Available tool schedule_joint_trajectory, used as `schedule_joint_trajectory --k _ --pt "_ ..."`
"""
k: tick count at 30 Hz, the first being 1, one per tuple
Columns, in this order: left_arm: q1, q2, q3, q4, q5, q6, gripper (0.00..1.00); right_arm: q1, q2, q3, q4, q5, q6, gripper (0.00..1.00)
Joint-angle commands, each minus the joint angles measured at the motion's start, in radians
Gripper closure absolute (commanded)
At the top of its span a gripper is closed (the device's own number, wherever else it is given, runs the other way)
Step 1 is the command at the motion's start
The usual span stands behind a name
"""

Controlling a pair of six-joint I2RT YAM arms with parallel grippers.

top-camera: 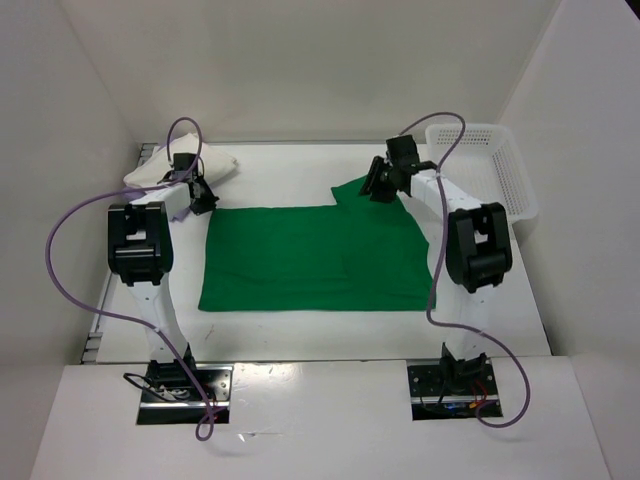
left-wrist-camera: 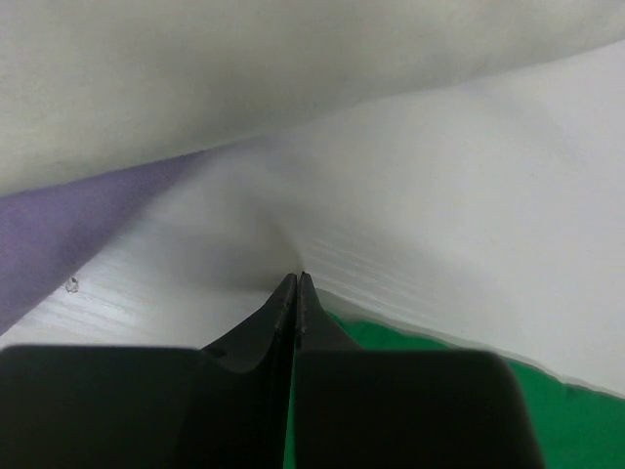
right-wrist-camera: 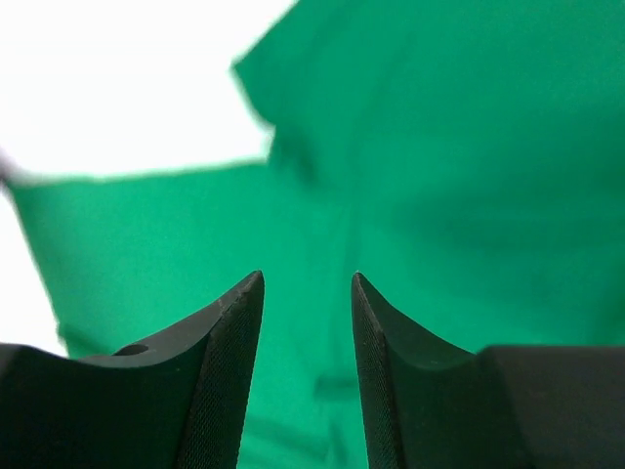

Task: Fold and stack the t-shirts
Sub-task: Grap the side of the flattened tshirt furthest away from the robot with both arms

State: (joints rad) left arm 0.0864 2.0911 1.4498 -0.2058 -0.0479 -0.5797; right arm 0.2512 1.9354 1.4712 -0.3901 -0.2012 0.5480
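The bright green t-shirt (top-camera: pixel 315 258) lies flat in the middle of the table, with one sleeve (top-camera: pixel 352 190) sticking out at its far right. The white t-shirt (top-camera: pixel 182 168) lies bunched at the far left on the lavender one, which shows only in part. My left gripper (top-camera: pixel 203 196) is shut at the green shirt's far left corner. Its tips (left-wrist-camera: pixel 298 277) rest over bare table, with green cloth (left-wrist-camera: pixel 439 357) close by and nothing seen between them. My right gripper (top-camera: pixel 374 186) is open and empty (right-wrist-camera: pixel 308 278) just above the green sleeve (right-wrist-camera: pixel 410 147).
A white plastic mesh basket (top-camera: pixel 500 170) stands at the far right of the table. White walls enclose the table (top-camera: pixel 300 325) at the back and on both sides. Purple cables loop from both arms.
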Motion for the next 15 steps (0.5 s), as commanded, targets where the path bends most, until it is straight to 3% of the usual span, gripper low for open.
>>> schedule_joint_trajectory --k 1,11,15 --pt "-0.005 -0.026 -0.02 0.005 -0.001 0.009 1.0 -0.047 0.133 0.194 0.025 0.127 -0.04 0.53" --pt "-0.005 -0.086 -0.04 0.014 0.049 -0.02 1.0 -0.078 0.526 0.742 -0.137 0.318 -0.094 0.52" --pt "-0.005 -0.095 -0.04 0.005 0.059 -0.029 1.0 -0.078 0.668 0.973 -0.236 0.307 -0.103 0.52"
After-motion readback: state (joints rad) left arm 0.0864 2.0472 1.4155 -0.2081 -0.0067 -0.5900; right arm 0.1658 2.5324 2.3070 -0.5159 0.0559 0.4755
